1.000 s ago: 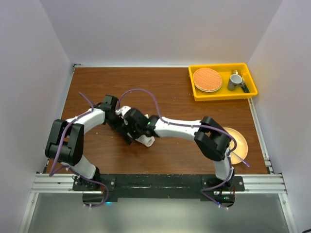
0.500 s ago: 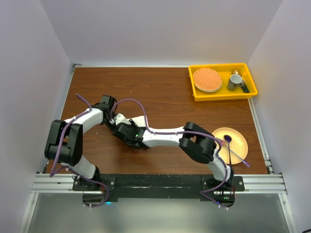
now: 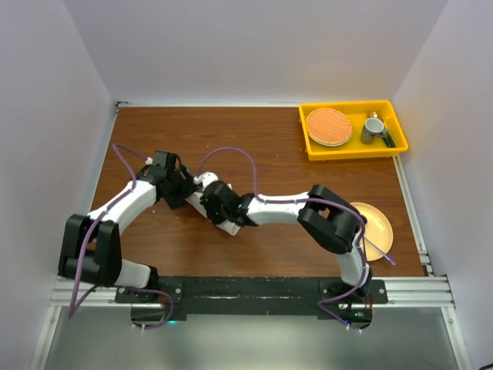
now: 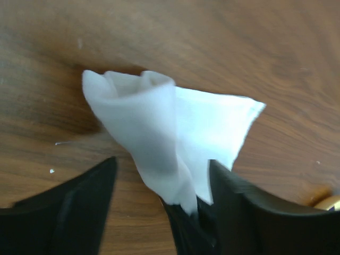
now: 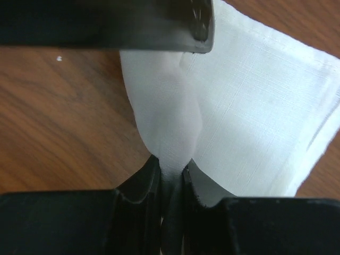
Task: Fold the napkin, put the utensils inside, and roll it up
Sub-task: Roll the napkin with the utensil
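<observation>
The off-white napkin [image 4: 159, 122] lies bunched and partly rolled on the brown table, with a flat hemmed corner [image 5: 265, 101] spread to one side. My right gripper [image 5: 171, 169] is shut on a pinched fold of it. My left gripper [image 4: 162, 162] is open, one dark finger on each side of the cloth without clamping it. In the top view the two grippers meet at centre left, left gripper [image 3: 179, 189] against right gripper [image 3: 208, 196], and they hide most of the napkin. A gold-coloured tip [image 4: 328, 202] shows at the left wrist view's edge; I cannot tell if it belongs to the utensils.
A yellow tray [image 3: 350, 149] at the back right holds an orange woven disc [image 3: 329, 126] and a grey cup [image 3: 374, 128]. A pale yellow plate [image 3: 379, 225] sits at the near right, partly behind my right arm, with a purple utensil handle [image 3: 377, 250] across it.
My left gripper has opened and let go of the napkin. My right gripper has shut on a fold of it. Both arms have shifted slightly around the cloth.
</observation>
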Tool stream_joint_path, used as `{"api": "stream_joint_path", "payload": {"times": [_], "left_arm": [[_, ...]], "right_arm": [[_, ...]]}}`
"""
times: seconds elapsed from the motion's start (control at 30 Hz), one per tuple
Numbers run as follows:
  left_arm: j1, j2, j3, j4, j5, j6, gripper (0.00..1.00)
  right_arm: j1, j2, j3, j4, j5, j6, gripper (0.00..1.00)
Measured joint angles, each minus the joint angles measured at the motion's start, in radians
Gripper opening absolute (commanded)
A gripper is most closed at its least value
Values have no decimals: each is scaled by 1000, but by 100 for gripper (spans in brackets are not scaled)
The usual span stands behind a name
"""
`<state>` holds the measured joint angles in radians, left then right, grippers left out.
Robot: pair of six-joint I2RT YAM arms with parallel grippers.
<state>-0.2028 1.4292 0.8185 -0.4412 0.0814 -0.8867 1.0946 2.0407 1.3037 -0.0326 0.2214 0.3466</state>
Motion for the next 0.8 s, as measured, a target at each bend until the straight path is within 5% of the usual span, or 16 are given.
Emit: {"api": "stream_joint_path", "payload": {"times": [0.23,0.4,0.8], "left_arm": [[1,-175,-29,95,30,63,83],[0,-119,-42,153,99,60,61],[1,-35,-88,306,158,51,14]], "right_arm": [[-250,89,38,96,-607,138,3],[-355,203,97,152,-925,245,6],[-377,228,97,176,-1020,290,14]]}}
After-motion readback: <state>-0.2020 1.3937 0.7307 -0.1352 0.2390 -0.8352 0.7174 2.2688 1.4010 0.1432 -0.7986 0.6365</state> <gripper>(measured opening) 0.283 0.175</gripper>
